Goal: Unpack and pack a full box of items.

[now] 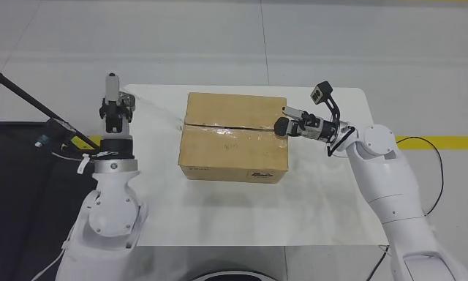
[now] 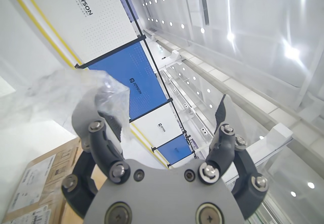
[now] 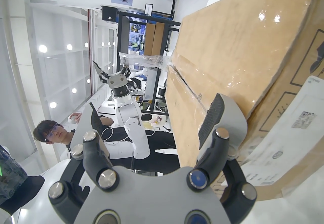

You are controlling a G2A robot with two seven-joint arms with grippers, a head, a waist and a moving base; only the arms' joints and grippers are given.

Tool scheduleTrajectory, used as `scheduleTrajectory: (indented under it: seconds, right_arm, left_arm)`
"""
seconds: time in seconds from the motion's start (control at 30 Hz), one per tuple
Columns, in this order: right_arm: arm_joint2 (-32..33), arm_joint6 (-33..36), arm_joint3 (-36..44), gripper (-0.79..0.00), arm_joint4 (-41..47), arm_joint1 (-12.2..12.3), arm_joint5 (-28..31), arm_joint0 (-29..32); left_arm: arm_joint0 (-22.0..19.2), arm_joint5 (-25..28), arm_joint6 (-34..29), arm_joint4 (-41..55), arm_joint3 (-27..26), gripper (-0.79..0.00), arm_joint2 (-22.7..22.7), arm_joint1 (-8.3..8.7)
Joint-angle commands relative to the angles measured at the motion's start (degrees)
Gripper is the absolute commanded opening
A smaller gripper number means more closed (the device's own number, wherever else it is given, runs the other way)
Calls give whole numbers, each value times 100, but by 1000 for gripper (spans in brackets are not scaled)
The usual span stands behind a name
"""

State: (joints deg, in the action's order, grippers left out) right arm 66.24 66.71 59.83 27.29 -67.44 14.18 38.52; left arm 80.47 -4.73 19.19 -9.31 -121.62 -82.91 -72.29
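A closed cardboard box (image 1: 234, 137) lies in the middle of the white table (image 1: 322, 208); its top flaps meet at a seam (image 3: 187, 85). A strip of clear tape (image 3: 144, 59) runs from the seam's end to my left gripper (image 1: 113, 111), which stands upright left of the box. That gripper (image 2: 164, 113) is open, and the crumpled tape (image 2: 111, 95) clings to one finger. My right gripper (image 1: 284, 126) is at the box's right end, open (image 3: 154, 118), with one finger (image 3: 215, 118) lying on the box top (image 3: 240, 40) near its edge.
A black cloth-covered area (image 1: 22, 186) with a thin black rod lies left of the table. The box carries white labels (image 3: 286, 133) on its right end. Bare table surface lies in front of the box and at the right.
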Motion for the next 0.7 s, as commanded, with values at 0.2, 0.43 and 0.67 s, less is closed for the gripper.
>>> scheduleTrajectory:
  seconds: [0.2,0.43,0.67]
  right_arm:
    - [-1,-112,25,0,-32,4,-37,-2]
    - [77,-194,56,0,75,16,11,47]
    - [105,-220,102,0,93,26,-2,80]
  left_arm:
    - [-345,-107,-320,-355,-2,0,528,-65]
    - [-605,-164,-534,-598,86,0,947,-131]
    - [-907,-271,-813,-810,309,0,1311,-198]
